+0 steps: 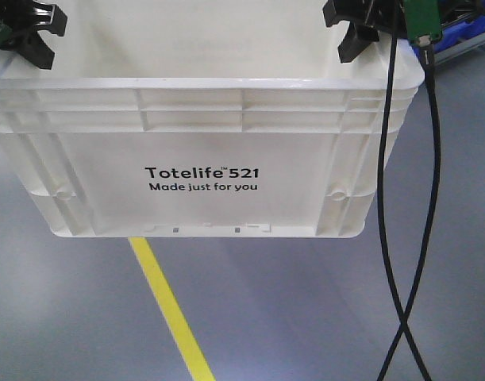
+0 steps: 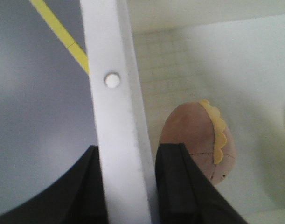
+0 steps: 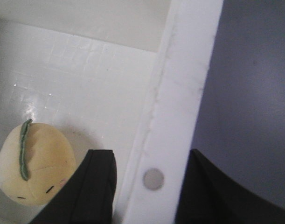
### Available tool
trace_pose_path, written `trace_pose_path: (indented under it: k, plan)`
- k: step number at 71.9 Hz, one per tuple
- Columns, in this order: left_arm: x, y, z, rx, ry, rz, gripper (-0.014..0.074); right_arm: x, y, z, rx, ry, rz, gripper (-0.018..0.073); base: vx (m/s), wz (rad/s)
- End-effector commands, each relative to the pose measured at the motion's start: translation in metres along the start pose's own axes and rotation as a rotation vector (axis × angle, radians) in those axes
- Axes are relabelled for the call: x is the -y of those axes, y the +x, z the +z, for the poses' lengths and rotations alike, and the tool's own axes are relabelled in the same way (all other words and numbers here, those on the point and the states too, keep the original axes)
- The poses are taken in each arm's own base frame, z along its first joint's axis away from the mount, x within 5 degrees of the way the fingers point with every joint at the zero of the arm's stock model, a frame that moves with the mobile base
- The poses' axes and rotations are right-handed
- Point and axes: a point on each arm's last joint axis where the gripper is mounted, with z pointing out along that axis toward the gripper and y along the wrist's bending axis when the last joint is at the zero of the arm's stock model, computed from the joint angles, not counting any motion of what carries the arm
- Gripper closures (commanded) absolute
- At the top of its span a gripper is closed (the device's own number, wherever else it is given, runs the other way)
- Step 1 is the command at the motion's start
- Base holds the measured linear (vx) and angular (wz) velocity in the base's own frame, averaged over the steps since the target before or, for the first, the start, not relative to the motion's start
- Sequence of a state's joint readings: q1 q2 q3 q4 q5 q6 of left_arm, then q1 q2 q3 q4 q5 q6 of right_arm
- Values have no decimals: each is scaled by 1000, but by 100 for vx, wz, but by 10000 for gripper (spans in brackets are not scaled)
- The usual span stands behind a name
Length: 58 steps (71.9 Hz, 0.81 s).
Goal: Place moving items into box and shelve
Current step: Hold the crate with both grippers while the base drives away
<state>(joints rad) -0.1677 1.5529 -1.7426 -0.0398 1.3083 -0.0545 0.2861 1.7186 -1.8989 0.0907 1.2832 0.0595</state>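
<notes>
Black fingers of the left gripper and right gripper were clamped across opposite rims of the large white rectangular plastic crate, so it could be carried level.

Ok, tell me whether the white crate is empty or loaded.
Loaded: the crate holds a brownish plush toy with a yellow frill and a pale yellow plush toy with a green stripe.

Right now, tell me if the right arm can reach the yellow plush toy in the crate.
Probably not. The right gripper is clamped on the white crate's rim, and the left gripper on the opposite rim. The yellow plush toy lies just inside, but reaching it means letting go.
</notes>
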Motion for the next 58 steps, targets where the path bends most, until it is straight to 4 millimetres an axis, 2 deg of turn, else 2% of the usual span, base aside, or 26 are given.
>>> trace_pose_path:
  k: [1, 58]
  plan:
    - [3, -7, -34, 195, 24, 10, 597, -5, -3, -40, 129, -25, -31, 562, 44, -61]
    - [3, -7, -34, 195, 25, 9, 597, -5, -2, -40, 127, -24, -31, 562, 38, -61]
